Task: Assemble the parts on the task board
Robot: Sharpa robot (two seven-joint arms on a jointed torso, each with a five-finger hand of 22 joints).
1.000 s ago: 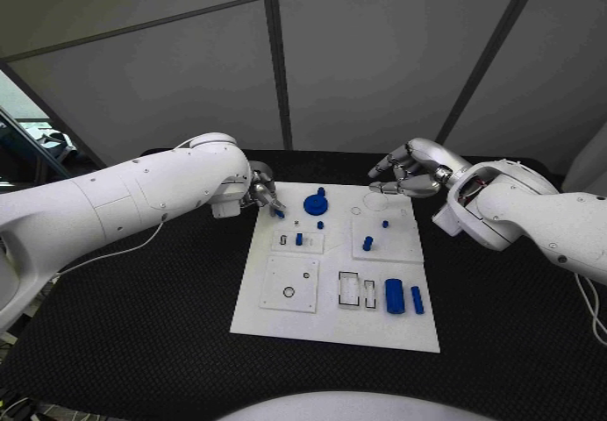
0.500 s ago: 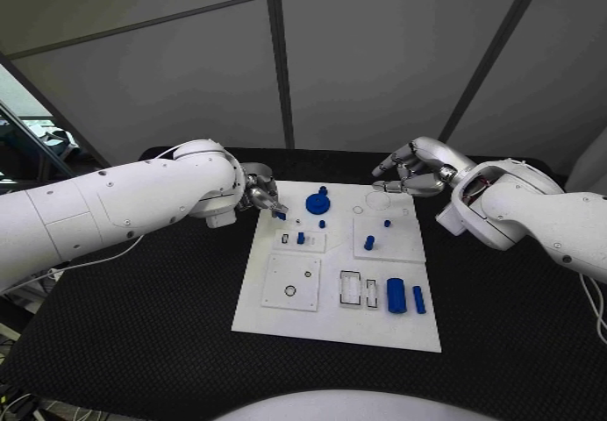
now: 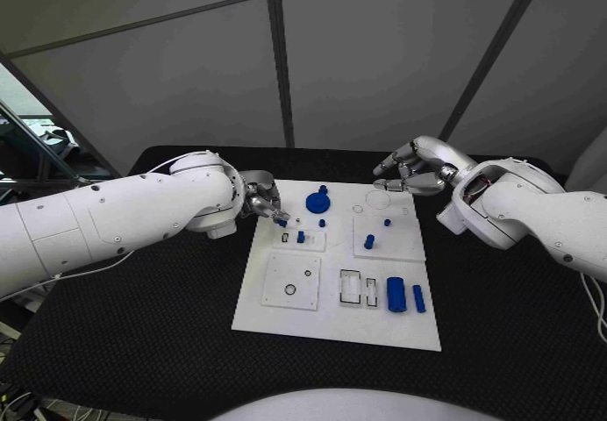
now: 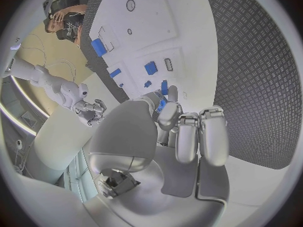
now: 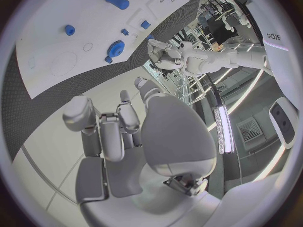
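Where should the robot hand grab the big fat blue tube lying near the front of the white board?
Probably across the middle of the blue tube, coming straight down from above. It lies flat on the task board, with its long rounded sides open; a thinner blue bar lies close beside it.

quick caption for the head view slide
Left hand pinches a small blue part at the white board's far corner; right hand hovers.

task board (image 3: 289,321) mid-table | left hand (image 3: 263,204) at its far-left corner | right hand (image 3: 412,174) beyond far-right corner
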